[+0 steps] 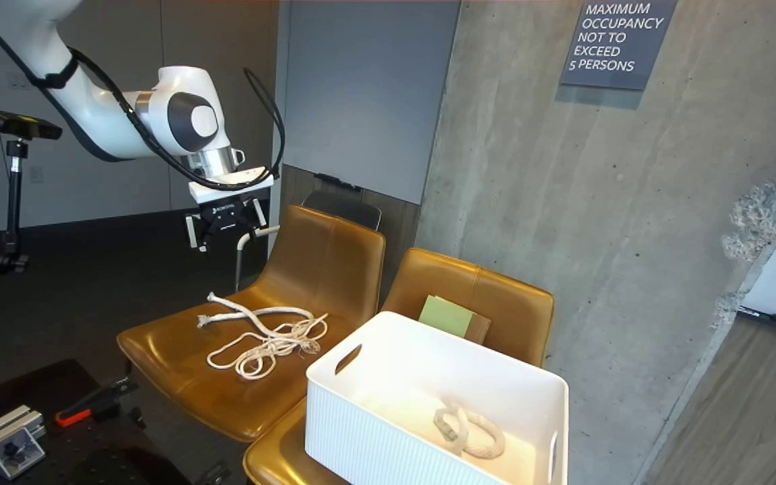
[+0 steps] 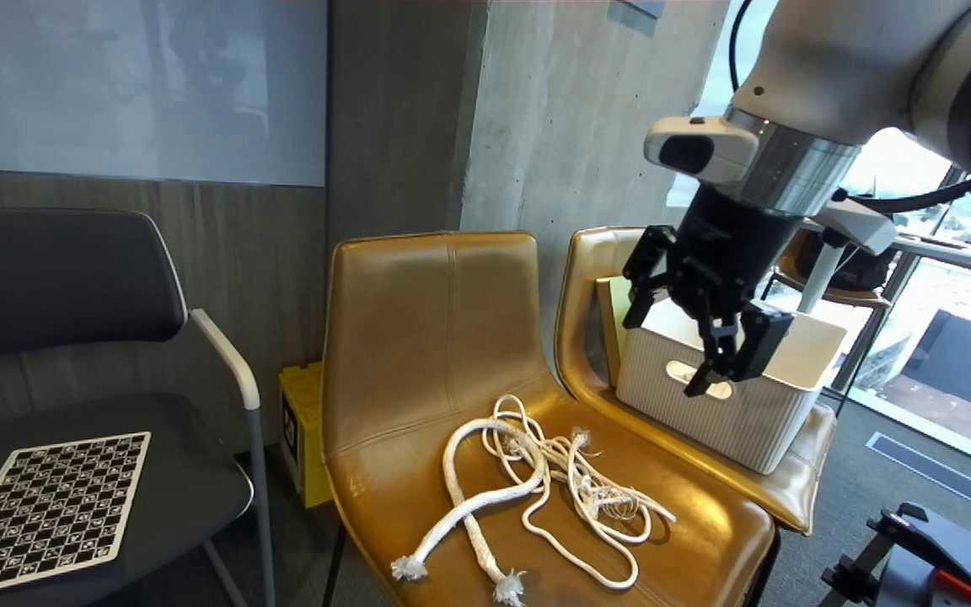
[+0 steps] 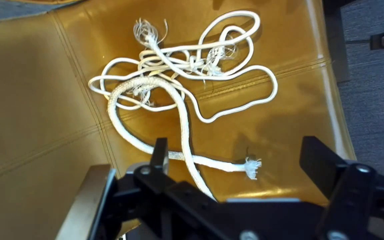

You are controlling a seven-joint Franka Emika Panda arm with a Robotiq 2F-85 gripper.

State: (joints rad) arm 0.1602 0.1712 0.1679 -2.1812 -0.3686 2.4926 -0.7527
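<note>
Two brown chairs (image 2: 435, 337), one bearing rope (image 3: 183, 123), one a white bin (image 1: 374, 431), stand near the tool (image 3: 235, 145), its jaws spread apart.

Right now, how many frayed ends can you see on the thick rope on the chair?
2: a left tuft and a right tuft in an exterior view, both on the brown seat. In the wrist view, one is hidden.
</note>
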